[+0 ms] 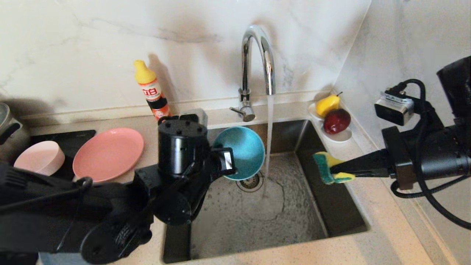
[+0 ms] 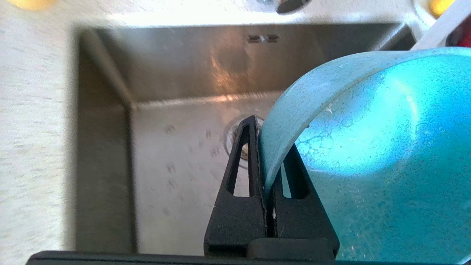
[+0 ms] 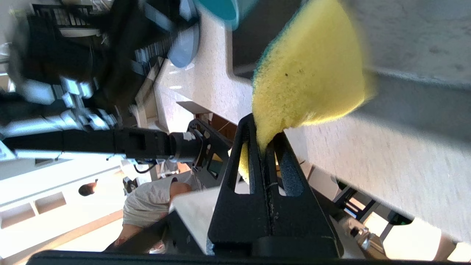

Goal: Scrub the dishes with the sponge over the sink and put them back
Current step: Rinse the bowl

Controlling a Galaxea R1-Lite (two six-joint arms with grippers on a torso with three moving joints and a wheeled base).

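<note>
Above the left side of the steel sink, my left gripper is shut on the rim of the teal bowl. The bowl is tipped on edge beside the running water. In the left wrist view the black fingers pinch the bowl's wall over the drain. My right gripper is shut on the yellow-and-green sponge above the sink's right edge; the sponge bulges from the fingertips. The salmon plate and pale pink bowl lie on the left counter. The light blue plate shows nearer, under my left arm.
The chrome tap is running, its stream falling near the drain. A detergent bottle stands at the back wall. A white saucer with a pear and an apple sits back right. A steel pot is far left.
</note>
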